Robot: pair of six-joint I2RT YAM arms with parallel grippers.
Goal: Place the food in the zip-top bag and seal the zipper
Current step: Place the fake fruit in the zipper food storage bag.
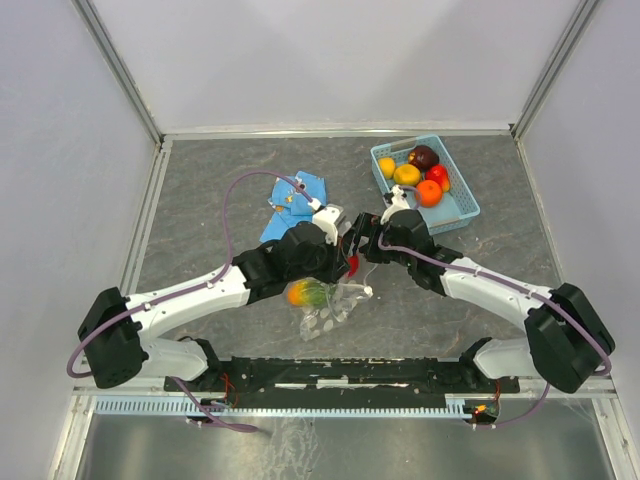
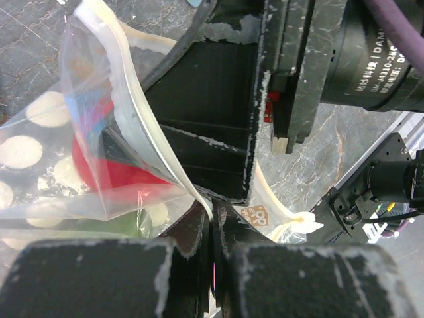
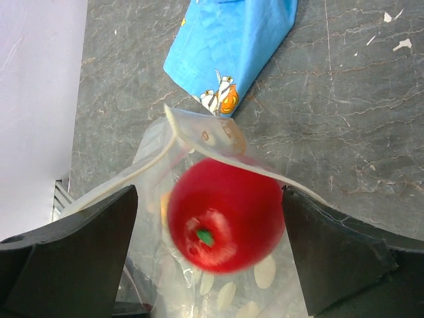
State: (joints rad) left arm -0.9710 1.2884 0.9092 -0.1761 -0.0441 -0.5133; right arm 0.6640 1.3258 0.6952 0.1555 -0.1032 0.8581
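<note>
Zip-top bag (image 1: 335,305), lying at mid-table just ahead of the arm bases. Its long axis ran near to far, leaning slightly right at the far end. The dotted closed end rested on the table (image 1: 200,200) nearest the bases. The mouth was raised and faced up and away, toward the two wrists. The zipper (image 2: 136,126), a thick white strip, curved around the gaping mouth. A green-orange fruit (image 1: 307,292) sat inside, at the bag's left side.

Room for movement: bare grey surface stretched left of the bag toward the side wall, and right of it beneath the right forearm. The blue cloth (image 1: 290,205) lay just beyond the grippers on the far-left side. The light blue basket (image 1: 458,208) stood well apart at the far right and held five fruits (image 1: 428,192).

Left gripper (image 2: 212,222): jaws together, pinching the bag's rim so that one lip stood up.

Right gripper (image 3: 209,195): fingers (image 3: 73,258) spread wide directly above the mouth. The red fruit (image 3: 225,212) appeared between them, blurred, with a visible gap on the left side only, its right edge meeting the right finger in view. The bag's lip passed just above it. In the left wrist view, red showed through the plastic wall below the rim.
</note>
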